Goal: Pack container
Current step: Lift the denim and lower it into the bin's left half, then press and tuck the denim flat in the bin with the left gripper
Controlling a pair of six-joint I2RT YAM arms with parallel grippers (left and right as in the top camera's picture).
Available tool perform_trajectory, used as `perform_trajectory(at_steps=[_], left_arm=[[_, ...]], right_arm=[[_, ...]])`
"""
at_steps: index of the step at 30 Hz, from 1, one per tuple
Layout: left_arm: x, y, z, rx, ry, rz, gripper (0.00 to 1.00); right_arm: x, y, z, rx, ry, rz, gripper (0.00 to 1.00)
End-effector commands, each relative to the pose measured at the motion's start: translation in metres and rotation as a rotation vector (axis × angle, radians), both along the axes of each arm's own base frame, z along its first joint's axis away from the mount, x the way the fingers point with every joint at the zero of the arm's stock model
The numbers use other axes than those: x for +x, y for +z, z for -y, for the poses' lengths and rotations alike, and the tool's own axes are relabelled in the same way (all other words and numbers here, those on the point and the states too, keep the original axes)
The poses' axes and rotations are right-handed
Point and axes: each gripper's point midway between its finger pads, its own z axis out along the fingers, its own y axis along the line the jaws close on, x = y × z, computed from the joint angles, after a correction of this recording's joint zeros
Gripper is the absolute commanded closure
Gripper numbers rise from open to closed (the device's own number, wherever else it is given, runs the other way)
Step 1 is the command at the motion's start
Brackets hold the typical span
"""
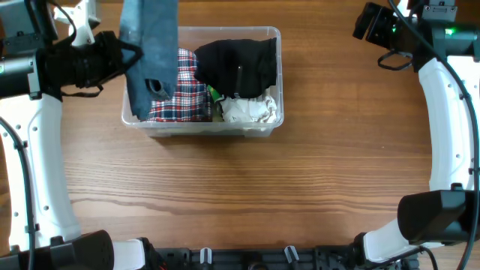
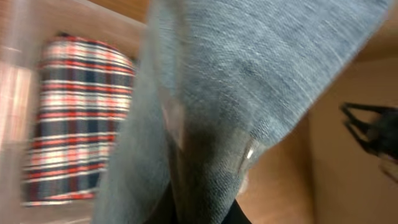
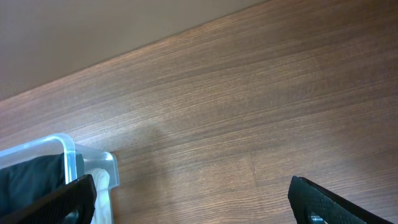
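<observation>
At 12 o'clock on the wooden table point(image 1: 300, 187) sits the clear container point(image 1: 202, 129), w/ a plaid cloth point(image 1: 184, 97), black garment point(image 1: 236, 67) and white cloth point(image 1: 251, 111) inside. L gripper point(image 1: 129, 51), at the container's 10 o'clock corner, is clamped on a grey-blue denim garment point(image 1: 150, 37) hanging over the bin's 9 o'clock end, partly covering the plaid. R gripper point(image 3: 193, 183), jaws wide apart and holding nothing, hovers over bare wood, well apart at the container's 2 o'clock.

Denim cloth point(image 1: 150, 45): I see it hanging over the plaid cloth point(image 1: 186, 101), near far edge of tabletop point(image 1: 300, 187).
Black garment point(image 1: 236, 66): beside plaid, on white cloth point(image 1: 251, 112).
</observation>
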Motion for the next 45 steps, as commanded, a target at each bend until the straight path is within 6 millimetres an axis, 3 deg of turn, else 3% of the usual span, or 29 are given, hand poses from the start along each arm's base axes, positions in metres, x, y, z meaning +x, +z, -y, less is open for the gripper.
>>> perform_trajectory(at_steps=[1, 5, 9, 14, 19, 22, 27, 29, 33, 38, 39, 40, 41, 44, 45], left_arm=[[-0.010, 0.007, 0.043, -0.232, -0.190, 0.009, 0.96], [-0.001, -0.032, 0.064, -0.338, -0.275, -0.027, 0.96], [0.012, -0.058, 0.066, -0.393, -0.281, -0.022, 0.96], [0.022, -0.059, 0.068, -0.409, -0.276, -0.009, 0.96], [0.033, -0.046, 0.091, -0.402, -0.326, 0.068, 0.96], [0.036, -0.056, 0.102, -0.394, -0.337, 0.049, 0.96], [0.044, -0.093, 0.112, -0.437, -0.316, -0.090, 0.96], [0.049, -0.111, 0.098, -0.426, -0.256, -0.147, 0.96], [0.047, -0.171, 0.020, -0.141, 0.022, -0.295, 0.96], [0.043, -0.194, -0.040, 0.042, 0.174, -0.338, 0.95], [0.042, -0.197, -0.049, 0.076, 0.201, -0.345, 0.88], [0.042, -0.201, -0.058, 0.129, 0.212, -0.341, 0.72], [0.042, -0.202, -0.061, 0.163, 0.201, -0.330, 0.46], [0.047, -0.197, -0.063, 0.184, 0.188, -0.297, 0.01], [0.049, -0.194, -0.063, 0.185, 0.188, -0.289, 0.00]], right_arm=[[0.001, 0.004, -0.002, 0.015, -0.004, 0.012, 0.00], [0.001, 0.004, -0.002, 0.015, -0.004, 0.012, 0.00], [0.001, 0.004, -0.002, 0.015, -0.004, 0.012, 0.00], [0.001, 0.004, -0.002, 0.015, -0.004, 0.012, 0.00], [0.001, 0.004, -0.002, 0.015, -0.004, 0.012, 0.00], [0.001, 0.004, -0.002, 0.015, -0.004, 0.012, 0.00], [0.001, 0.004, -0.002, 0.015, -0.004, 0.012, 0.00], [0.001, 0.004, -0.002, 0.015, -0.003, 0.013, 0.00], [0.001, 0.004, -0.002, 0.015, -0.004, 0.012, 0.00], [0.001, 0.004, -0.002, 0.015, -0.004, 0.012, 0.00], [0.001, 0.004, -0.002, 0.015, -0.004, 0.012, 0.00], [0.001, 0.004, -0.002, 0.015, -0.003, 0.013, 0.00], [0.001, 0.004, -0.002, 0.015, -0.004, 0.012, 0.00], [0.001, 0.004, -0.002, 0.015, -0.004, 0.012, 0.00], [0.001, 0.004, -0.002, 0.015, -0.004, 0.012, 0.00]])
